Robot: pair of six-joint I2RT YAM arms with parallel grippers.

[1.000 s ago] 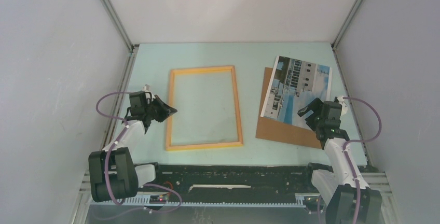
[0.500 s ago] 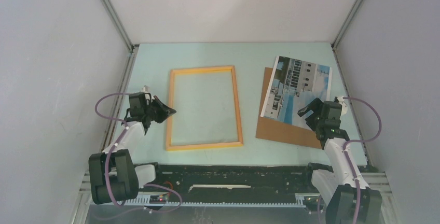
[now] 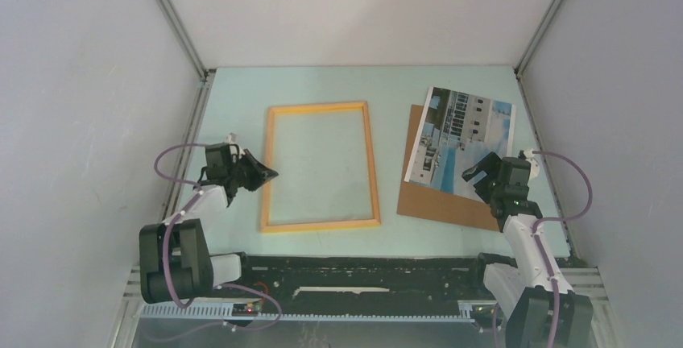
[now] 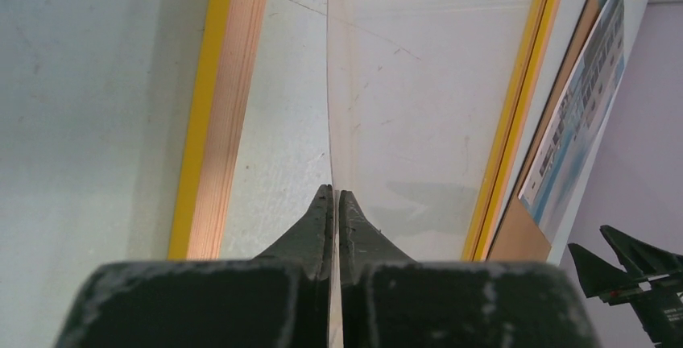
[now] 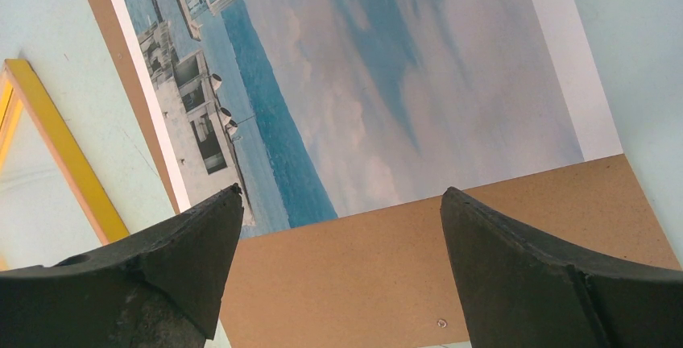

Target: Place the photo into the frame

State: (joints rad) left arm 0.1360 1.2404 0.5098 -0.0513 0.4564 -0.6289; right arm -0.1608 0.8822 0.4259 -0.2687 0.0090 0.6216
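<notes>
Showing pale-green worktop (image 3: 322,86), white walls (image 3: 362,10); left gripper (image 3: 272,174) jaws together, perhaps on a clear pane (image 4: 403,82); right gripper (image 3: 477,169) jaws apart.

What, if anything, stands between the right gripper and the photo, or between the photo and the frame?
Nothing visible does. The right gripper hangs just above the photo, which lies on the brown backing sheet, and only bare table separates the photo from the frame.

Top camera looks down on the whole table (image 3: 322,86); both wrist cameras sit close, sharing the frame (image 4: 201,122).
</notes>
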